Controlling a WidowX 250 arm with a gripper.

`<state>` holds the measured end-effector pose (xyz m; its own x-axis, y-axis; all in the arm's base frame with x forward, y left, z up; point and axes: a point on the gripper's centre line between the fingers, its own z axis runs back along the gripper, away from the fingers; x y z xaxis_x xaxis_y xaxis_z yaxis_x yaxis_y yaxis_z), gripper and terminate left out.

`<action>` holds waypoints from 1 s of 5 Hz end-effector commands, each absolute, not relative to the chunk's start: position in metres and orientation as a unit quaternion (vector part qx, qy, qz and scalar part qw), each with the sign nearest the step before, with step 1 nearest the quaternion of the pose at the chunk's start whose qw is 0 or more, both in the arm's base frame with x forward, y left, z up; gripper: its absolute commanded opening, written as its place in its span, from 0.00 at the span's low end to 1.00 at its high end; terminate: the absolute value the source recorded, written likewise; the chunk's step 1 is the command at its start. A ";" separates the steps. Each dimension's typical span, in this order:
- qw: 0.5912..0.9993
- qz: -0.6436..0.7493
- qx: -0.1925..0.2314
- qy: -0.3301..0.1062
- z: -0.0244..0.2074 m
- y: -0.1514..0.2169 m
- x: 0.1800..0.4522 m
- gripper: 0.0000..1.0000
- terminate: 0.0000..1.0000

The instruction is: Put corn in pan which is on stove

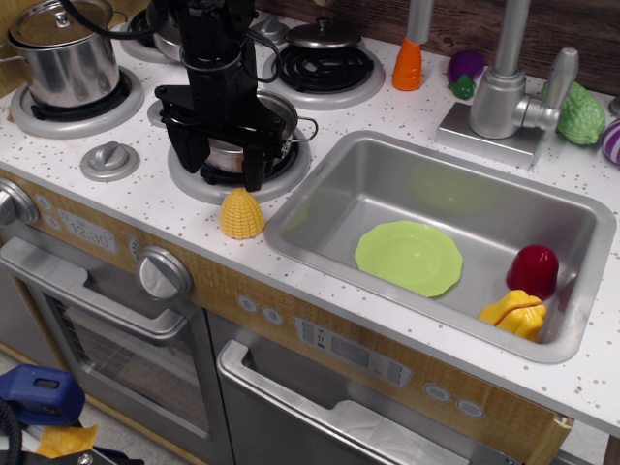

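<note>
Corn beside the burner, tool spread above the pan

Corn [242, 214] is seen upright on the counter [145, 208], just in front of the stove [199, 184] burner and near the sink [320, 199]. The tool [218, 165] is positioned over the pan [281, 121], its fingers spread apart and gripping nothing. A green plate [409, 257] is seen in the sink.

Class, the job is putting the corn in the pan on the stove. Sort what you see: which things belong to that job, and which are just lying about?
Belongs to the job:
stubby yellow bumpy plastic corn
shallow shiny steel pan
white speckled toy stove
black robot gripper

Just lying about:
tall lidded steel pot
lime green plate
dark red toy
smooth yellow lobed pepper toy
orange carrot
</note>
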<state>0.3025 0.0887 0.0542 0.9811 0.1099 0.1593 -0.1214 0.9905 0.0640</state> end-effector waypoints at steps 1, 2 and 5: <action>0.995 0.058 0.037 -0.078 0.054 0.089 0.303 1.00 0.00; 0.993 0.064 0.026 -0.097 0.047 0.089 0.302 1.00 0.00; 0.992 0.051 -0.001 -0.119 0.030 0.091 0.311 1.00 0.00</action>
